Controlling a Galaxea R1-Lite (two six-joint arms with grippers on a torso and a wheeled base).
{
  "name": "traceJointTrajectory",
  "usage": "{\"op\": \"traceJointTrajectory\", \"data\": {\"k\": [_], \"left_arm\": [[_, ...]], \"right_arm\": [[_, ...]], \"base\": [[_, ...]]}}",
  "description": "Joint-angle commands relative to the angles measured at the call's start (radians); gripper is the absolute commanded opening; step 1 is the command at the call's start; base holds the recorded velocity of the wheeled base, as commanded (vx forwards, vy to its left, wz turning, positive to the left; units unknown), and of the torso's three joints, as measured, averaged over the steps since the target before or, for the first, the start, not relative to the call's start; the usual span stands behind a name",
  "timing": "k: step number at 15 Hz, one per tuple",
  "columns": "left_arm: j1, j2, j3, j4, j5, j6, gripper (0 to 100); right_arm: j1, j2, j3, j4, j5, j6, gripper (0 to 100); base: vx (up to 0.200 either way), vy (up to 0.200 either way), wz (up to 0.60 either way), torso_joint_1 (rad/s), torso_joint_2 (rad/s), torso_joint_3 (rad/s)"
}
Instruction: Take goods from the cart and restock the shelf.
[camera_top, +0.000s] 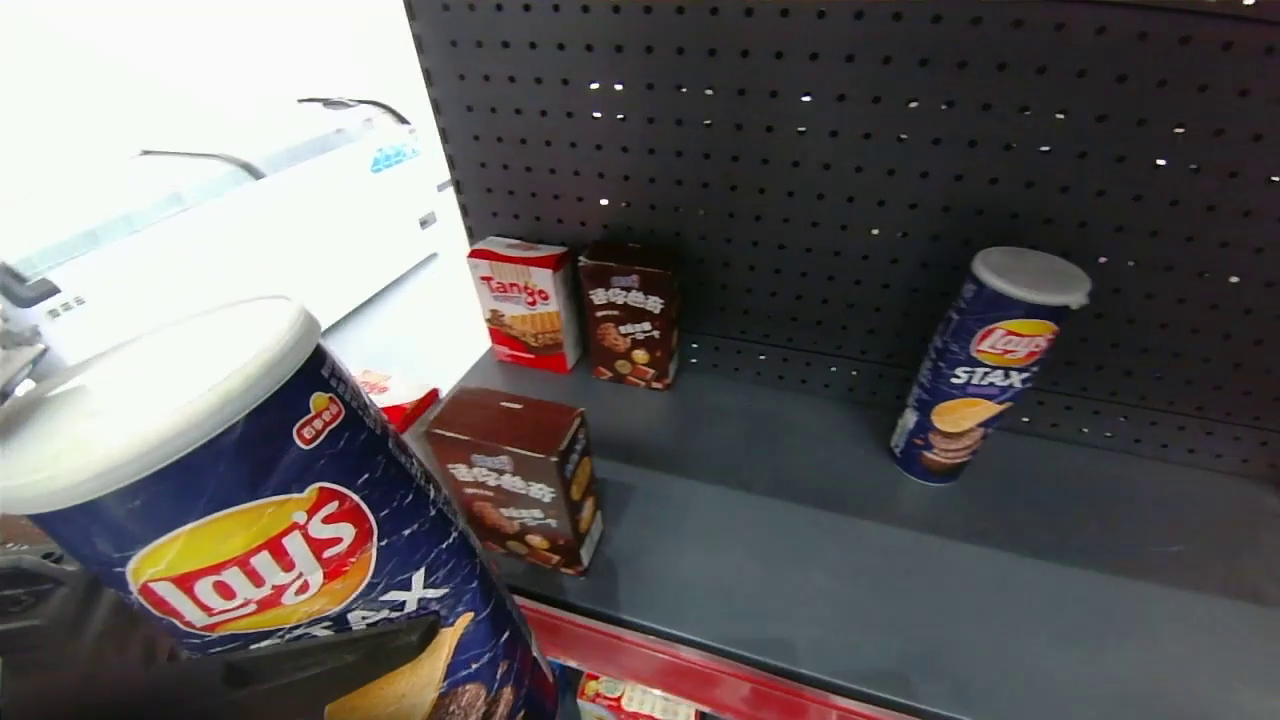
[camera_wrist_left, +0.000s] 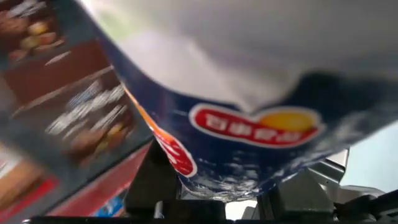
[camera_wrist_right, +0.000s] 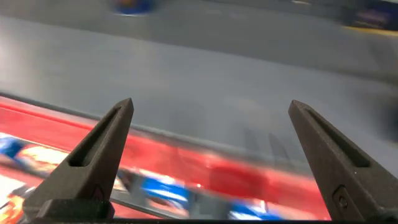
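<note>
A blue chips can (camera_top: 250, 520) with a white lid is held low on the left, in front of the shelf's left end, tilted. My left gripper (camera_wrist_left: 227, 194) is shut on its lower body; one dark finger (camera_top: 330, 648) crosses the can. A second, matching chips can (camera_top: 985, 365) stands on the grey shelf (camera_top: 800, 560) toward the right, near the pegboard back. My right gripper (camera_wrist_right: 211, 115) hangs open, nothing between its fingers, over the shelf's red front edge (camera_wrist_right: 205, 168).
On the shelf's left part stand a red-and-white wafer box (camera_top: 525, 305), a brown cookie box (camera_top: 630, 315) beside it, and another brown box (camera_top: 520, 490) nearer the front. A black pegboard (camera_top: 850, 150) closes the back. Bare shelf lies between the boxes and the standing can.
</note>
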Motion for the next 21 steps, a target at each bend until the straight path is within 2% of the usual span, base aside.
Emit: {"op": "traceJointTrajectory", "data": {"k": [1,4,11,13,21], "left_arm": [[-0.003,0.002,0.001,-0.002,-0.001,0.0,0],[-0.003,0.002,0.008,-0.003,0.001,0.0,0],[-0.001,-0.021,0.039,-0.003,0.001,-0.002,0],[0.0,-0.027,0.039,-0.003,0.001,-0.003,0],[0.009,-0.046,0.048,-0.008,0.002,-0.006,0]], "right_arm": [[0.0,0.002,0.0,0.0,0.0,-0.001,100],[0.0,0.002,0.0,0.0,0.0,0.001,100],[0.0,0.002,0.0,0.0,0.002,-0.001,100],[0.0,0.002,0.0,0.0,0.002,-0.001,100],[0.0,0.002,0.0,0.0,0.003,-0.002,100]], "base": [[0.0,0.0,-0.6,-0.002,0.0,-0.002],[0.0,0.0,-0.6,0.002,0.0,0.004],[0.0,0.0,0.0,0.0,0.0,0.0],[0.0,0.0,-0.6,0.002,0.0,0.005],[0.0,0.0,0.0,0.0,0.0,0.0]]}}
